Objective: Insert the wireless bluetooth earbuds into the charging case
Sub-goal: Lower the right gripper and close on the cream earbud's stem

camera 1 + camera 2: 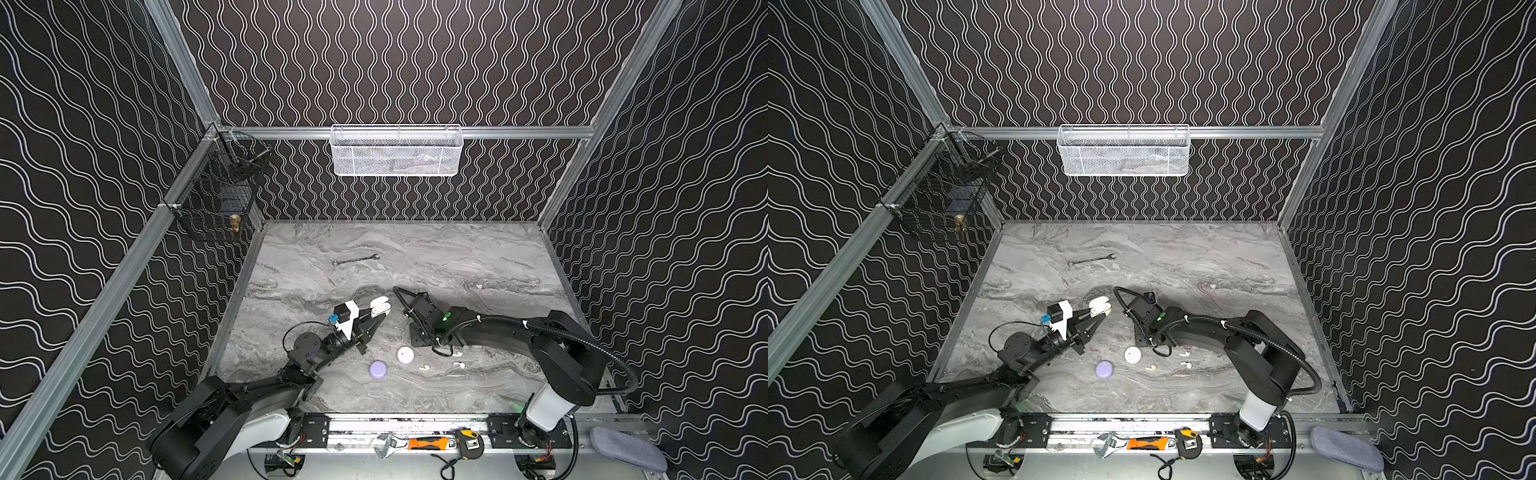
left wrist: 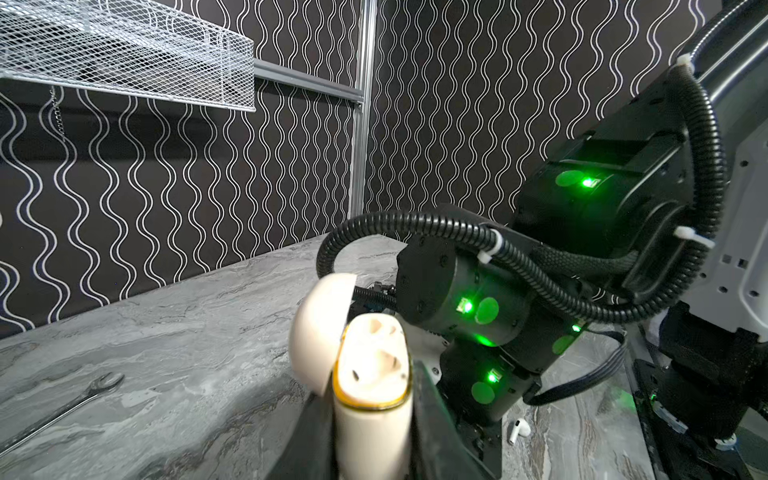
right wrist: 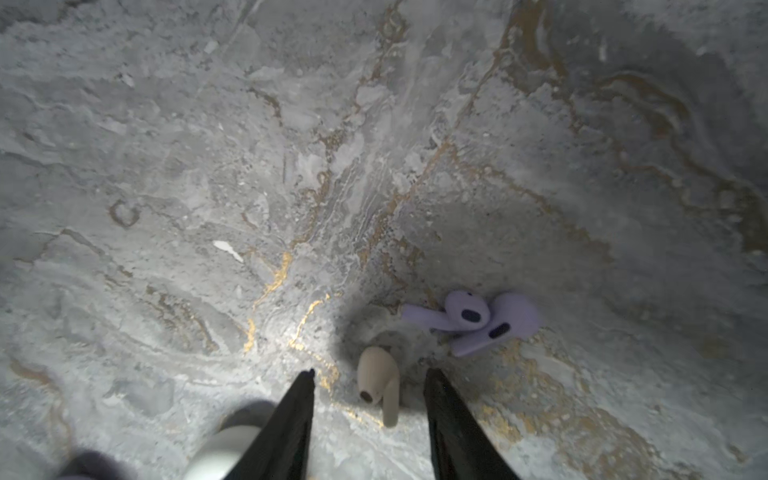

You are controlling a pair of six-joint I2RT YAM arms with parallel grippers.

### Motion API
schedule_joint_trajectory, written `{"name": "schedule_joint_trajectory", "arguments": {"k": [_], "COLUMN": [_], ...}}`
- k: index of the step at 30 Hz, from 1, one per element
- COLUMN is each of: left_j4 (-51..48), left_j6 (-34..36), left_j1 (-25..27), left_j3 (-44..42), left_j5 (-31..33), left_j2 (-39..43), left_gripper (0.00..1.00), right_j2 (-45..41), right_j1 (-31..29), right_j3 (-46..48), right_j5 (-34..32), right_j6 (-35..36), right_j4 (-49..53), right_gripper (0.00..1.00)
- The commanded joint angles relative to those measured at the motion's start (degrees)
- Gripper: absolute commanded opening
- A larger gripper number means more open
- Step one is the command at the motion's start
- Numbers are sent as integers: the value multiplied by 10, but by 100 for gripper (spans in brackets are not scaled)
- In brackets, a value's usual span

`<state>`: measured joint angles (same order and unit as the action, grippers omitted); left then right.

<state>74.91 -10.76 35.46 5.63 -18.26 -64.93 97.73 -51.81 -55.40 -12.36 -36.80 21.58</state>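
1. The jaws of the left gripper are pressed onto the body of a cream charging case. It is held upright with its lid swung back, so the two wells face up and are open to the other arm.
2. The jaws of the right gripper are spread and nothing is pinched. They are set on either side of a cream earbud that lies on the table, clear of both fingers.
3. Two lavender earbuds lie touching each other just beside it, outside the jaws, and so are left out of this grasp.
4. In both top views, what appears to be a second cream earbud and two white earbuds are seen on the table. They lie near a closed white case and a closed lavender case, between the arms.
5. The step in hand is judged to be the pickup of the cream earbud, chosen because its colour matches the open case. The wells look empty, so the task is judged barely begun.
6. A slip is to be feared, since the earbud is small and smooth and would have to be gripped across its stem or head. The wrench lies well apart and is not involved.
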Motion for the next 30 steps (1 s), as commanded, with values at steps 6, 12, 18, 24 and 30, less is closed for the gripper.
{"name": "schedule_joint_trajectory", "arguments": {"k": [6,12,18,24,30], "left_j4": [7,10,13,0,4], "left_j6": [2,1,1,4,3], "left_j1": [-1,-1,-1,-1,-1], "left_j3": [0,-2,-5,-4,-6], "left_j5": [8,11,19,18,21], "left_j2": [14,14,16,30,30], "left_gripper": [0,0,0,0,0], "right_j2": [24,38,36,42,45], "right_j1": [-2,-2,-1,-1,-1], "right_j3": [-13,-15,-14,-15,-15], "right_j5": [-5,-7,-9,-5,-7], "right_j6": [7,10,7,8,7], "right_j4": [22,23,20,21,22], "right_gripper": [40,36,30,25,18]}}
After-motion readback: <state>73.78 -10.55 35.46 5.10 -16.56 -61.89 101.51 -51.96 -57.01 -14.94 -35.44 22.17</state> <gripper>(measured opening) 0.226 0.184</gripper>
